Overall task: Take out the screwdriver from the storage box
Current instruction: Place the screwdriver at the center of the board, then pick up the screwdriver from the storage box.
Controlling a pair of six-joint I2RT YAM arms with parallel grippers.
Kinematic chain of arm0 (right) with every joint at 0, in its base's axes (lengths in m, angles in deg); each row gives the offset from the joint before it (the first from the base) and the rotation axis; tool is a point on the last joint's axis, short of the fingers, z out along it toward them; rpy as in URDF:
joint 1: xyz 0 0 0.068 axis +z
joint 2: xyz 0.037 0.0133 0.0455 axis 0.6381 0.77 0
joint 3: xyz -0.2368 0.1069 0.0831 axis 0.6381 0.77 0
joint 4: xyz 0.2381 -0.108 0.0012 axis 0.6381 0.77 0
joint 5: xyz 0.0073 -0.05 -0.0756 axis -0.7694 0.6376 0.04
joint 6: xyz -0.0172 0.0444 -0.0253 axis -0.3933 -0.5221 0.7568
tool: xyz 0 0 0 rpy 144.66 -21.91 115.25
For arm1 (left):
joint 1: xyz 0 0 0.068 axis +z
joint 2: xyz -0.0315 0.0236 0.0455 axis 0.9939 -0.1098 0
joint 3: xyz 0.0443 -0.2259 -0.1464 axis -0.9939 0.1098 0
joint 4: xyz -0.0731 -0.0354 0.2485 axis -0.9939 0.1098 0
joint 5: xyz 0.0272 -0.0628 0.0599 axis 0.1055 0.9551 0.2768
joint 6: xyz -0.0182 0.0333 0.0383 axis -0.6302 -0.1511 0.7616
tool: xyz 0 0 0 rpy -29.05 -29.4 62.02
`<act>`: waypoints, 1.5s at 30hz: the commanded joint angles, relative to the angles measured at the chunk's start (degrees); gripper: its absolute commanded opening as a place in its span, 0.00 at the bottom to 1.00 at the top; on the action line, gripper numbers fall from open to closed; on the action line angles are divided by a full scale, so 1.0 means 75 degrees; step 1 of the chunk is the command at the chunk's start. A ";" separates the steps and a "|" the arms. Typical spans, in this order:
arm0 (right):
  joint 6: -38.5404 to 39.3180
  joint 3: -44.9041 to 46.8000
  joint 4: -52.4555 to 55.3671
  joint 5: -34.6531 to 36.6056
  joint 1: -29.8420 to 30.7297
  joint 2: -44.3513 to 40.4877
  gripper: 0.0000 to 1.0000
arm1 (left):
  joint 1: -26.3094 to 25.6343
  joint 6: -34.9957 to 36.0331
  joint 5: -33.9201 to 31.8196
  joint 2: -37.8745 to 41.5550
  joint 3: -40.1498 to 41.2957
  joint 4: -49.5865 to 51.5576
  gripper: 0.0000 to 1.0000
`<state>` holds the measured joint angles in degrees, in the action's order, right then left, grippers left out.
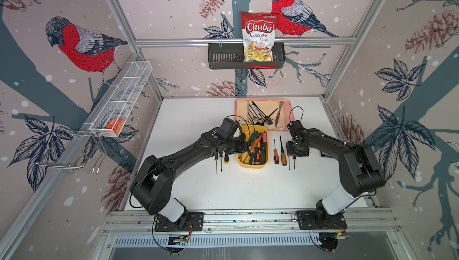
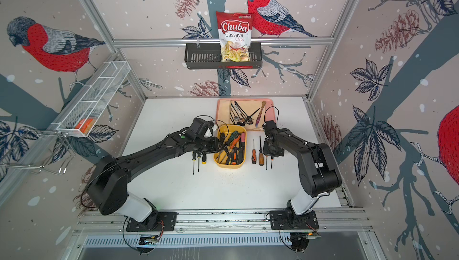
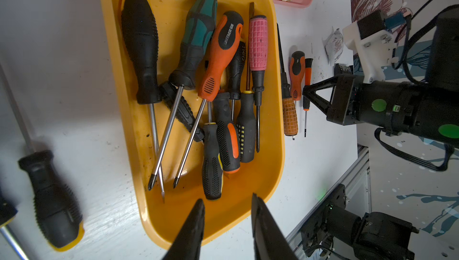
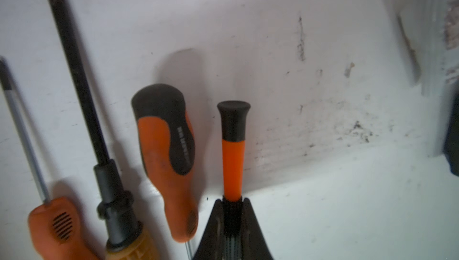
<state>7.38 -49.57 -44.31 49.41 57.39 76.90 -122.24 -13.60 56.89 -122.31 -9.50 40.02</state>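
Left gripper (image 3: 226, 198) spread, empty, at box (image 3: 270, 171); right gripper (image 4: 232, 200) pinches slim screwdriver (image 4: 232, 167). Orange screwdriver (image 3: 221, 55): stiff, light; likely grip mid-handle.

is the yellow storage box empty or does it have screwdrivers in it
Not empty: the storage box holds a pile of screwdrivers, a pink-handled one among them.

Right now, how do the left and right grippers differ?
The left gripper has empty jaws standing apart; the right gripper is shut on a slim orange-and-black screwdriver. The left is at the storage box rim; the right is outside it, beside screwdrivers lying on the table. Both are black.
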 commanded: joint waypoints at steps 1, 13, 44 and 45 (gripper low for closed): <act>0.0031 0.0058 -0.0163 -0.0011 0.0010 0.0087 0.15 | -0.0017 0.0045 0.0039 -0.0029 -0.0015 -0.0082 0.34; -0.0033 -0.0042 0.0115 0.0000 0.0018 -0.0339 0.30 | -0.0016 0.0039 0.0004 -0.0131 -0.0147 -0.0030 0.34; -0.0369 0.0903 0.0039 -0.3151 0.0711 -0.5016 0.42 | -0.0128 0.1783 -0.1581 -0.3619 -0.4278 0.2625 0.40; -0.0402 0.0990 -0.0009 -0.3216 0.0708 -0.5116 0.42 | -0.0134 0.1859 -0.1618 -0.3741 -0.4425 0.2684 0.40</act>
<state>5.44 -43.24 -42.30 29.26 62.54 40.01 -123.22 -3.00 46.50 -148.70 -40.28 56.63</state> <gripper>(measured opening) 0.421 0.398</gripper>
